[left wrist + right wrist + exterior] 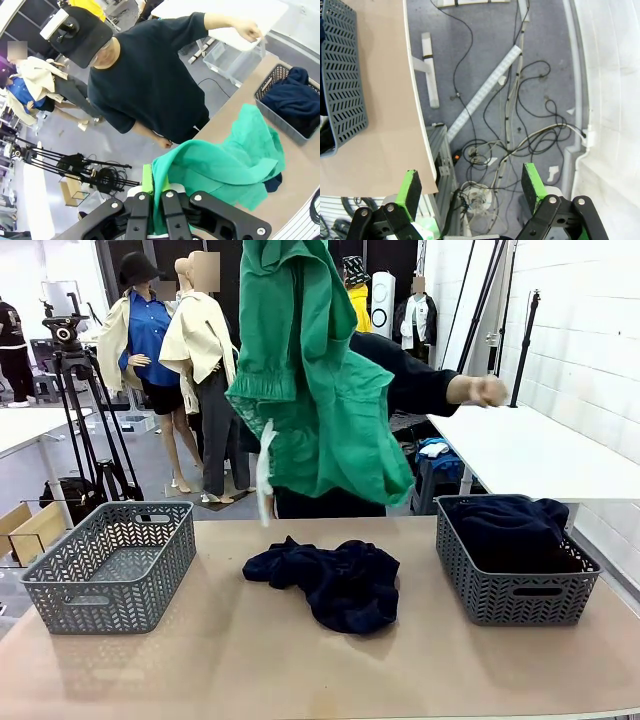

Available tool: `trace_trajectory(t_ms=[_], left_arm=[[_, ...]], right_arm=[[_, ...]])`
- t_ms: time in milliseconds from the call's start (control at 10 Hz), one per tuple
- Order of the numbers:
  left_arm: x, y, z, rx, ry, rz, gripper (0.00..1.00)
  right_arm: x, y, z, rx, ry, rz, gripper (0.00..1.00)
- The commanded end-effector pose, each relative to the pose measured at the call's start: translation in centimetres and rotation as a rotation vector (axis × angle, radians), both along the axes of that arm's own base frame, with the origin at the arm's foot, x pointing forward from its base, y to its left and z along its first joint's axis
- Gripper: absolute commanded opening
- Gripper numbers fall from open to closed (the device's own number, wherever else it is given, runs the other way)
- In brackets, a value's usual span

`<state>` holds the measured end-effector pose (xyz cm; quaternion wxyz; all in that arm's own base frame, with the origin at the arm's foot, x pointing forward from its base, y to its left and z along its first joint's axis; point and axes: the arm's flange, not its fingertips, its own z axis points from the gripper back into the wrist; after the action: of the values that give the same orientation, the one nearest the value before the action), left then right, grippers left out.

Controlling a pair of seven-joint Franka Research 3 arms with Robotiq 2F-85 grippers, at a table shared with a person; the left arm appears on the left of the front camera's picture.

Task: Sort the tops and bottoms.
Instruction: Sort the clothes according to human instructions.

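Your left gripper (155,189) clamped on the green garment (320,390), hanging high at centre, its top cut off, hiding most of the person (410,380), left basket (90,585), navy garment (340,585) crumpled beneath, right basket (500,590) of dark clothes (510,530), your right gripper (470,187) agape past the table (375,100) edge.

A navy heap (335,580) lies in the middle of the table (300,670). Straight above it a green garment (320,390) hangs in the air, clear of the tabletop. Behind the heap stands a person (400,375) in black, one hand (487,390) stretched out to the right. Left of the heap is a grey basket (110,565). Right of it a second basket (515,595) holds dark clothes (510,530).
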<state>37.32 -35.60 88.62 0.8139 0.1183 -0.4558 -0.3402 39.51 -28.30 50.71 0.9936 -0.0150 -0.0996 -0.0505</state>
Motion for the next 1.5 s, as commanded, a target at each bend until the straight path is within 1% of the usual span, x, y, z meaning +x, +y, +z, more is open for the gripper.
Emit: trace_trajectory(t_ms=[0, 1400], left_arm=[[0.0, 0.0, 0.64, -0.015, -0.014, -0.007, 0.0], [0.0, 0.0, 0.64, -0.015, -0.014, -0.007, 0.0]], right_arm=[[-0.03, -0.06, -0.01, -0.013, 0.008, 0.003, 1.0], [-0.03, -0.06, -0.01, -0.013, 0.008, 0.003, 1.0]])
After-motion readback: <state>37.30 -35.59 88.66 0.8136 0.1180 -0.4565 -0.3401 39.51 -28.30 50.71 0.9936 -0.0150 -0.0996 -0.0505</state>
